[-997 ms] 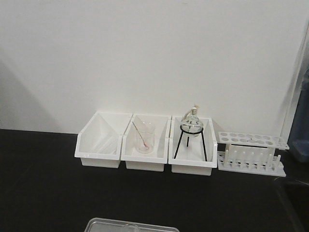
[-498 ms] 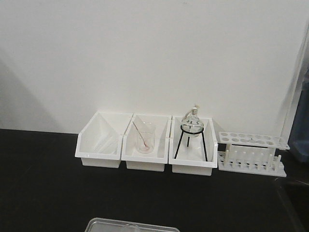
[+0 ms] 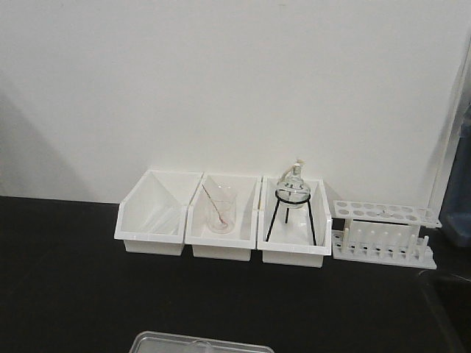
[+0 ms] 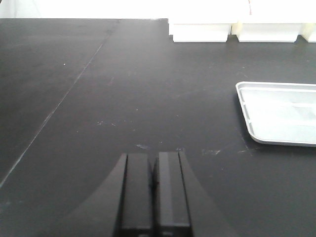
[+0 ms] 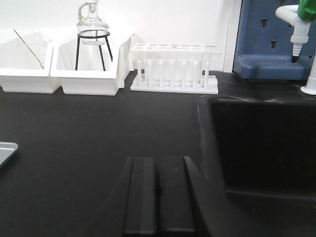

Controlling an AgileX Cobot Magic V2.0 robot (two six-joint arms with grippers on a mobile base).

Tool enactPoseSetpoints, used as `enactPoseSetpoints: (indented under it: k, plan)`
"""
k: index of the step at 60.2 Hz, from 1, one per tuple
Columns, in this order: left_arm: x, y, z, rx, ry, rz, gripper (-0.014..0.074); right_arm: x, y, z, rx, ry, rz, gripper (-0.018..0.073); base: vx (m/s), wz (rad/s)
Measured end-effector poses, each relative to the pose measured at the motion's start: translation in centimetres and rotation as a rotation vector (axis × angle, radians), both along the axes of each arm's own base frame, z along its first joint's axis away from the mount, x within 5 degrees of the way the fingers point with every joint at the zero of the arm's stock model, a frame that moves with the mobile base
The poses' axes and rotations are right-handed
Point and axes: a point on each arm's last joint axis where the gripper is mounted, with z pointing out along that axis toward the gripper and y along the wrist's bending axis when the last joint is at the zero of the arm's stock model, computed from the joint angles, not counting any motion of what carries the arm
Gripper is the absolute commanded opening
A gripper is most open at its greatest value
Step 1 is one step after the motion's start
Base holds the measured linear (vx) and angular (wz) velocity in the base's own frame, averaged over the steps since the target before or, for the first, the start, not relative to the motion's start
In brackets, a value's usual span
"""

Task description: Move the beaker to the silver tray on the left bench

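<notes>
**Both tools closed and empty above the black bench; task beaker not identifiable**

The white wall (image 3: 235, 81) fills the upper part of the front view. Below it the matte black bench (image 3: 66, 294) spreads across all three views. In the right wrist view a dark sink basin (image 5: 261, 148) is sunk into the bench at the right, with a blue panel (image 5: 261, 39) behind it.

Three white bins (image 3: 221, 220) stand side by side against the wall. The left one looks empty apart from a slanted divider; the middle one holds a clear beaker with a thin rod (image 3: 220, 211) leaning in it; the right one holds a round glass flask (image 3: 294, 187) on a black wire tripod (image 3: 291, 220). Just right of the bins stands a white test-tube rack (image 3: 383, 234).

The silver tray (image 4: 281, 113) lies flat on the bench in front of the bins, well apart from them. It holds something clear and round, and its right side is cut off by the frame edge.

The left tool (image 4: 154, 190) hangs over bare bench to the left of the tray, fingers pressed together on nothing. The right tool (image 5: 159, 195) is likewise closed and empty, near the sink's edge.

A small clear beaker without a rod cannot be made out in any view.
</notes>
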Motion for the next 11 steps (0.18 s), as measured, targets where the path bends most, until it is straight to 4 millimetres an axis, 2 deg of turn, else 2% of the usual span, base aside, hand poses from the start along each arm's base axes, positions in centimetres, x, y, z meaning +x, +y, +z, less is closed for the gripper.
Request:
enactPoseSetpoints:
  k: [11]
  plan:
    - [0.0,0.0,0.0,0.0,0.0,0.0,0.0001,0.0,0.0,0.0,0.0,0.0,0.0,-0.0014,0.0,0.0]
